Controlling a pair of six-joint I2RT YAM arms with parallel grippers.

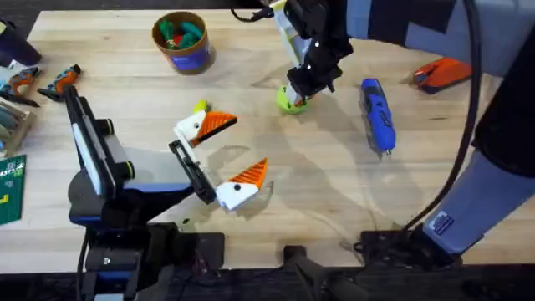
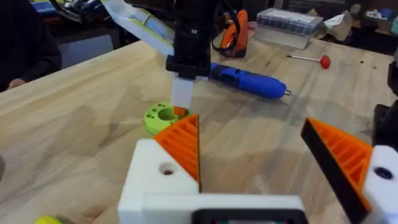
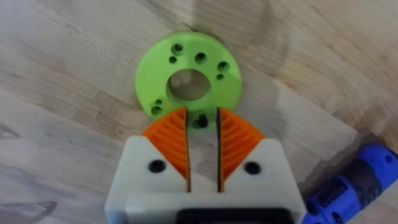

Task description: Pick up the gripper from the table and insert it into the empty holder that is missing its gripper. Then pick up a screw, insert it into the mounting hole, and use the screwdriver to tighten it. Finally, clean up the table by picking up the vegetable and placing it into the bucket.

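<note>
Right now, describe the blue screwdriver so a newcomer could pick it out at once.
Start at the wooden table and look to its right half, beside the right gripper that hangs over the green disc. The screwdriver lies flat there, apart from both. It is the only blue pen-shaped tool, unlike the flat orange-red case farther right.

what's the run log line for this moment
right gripper: nearly shut at rim of green disc | left gripper: open, empty | screwdriver: on table
</note>
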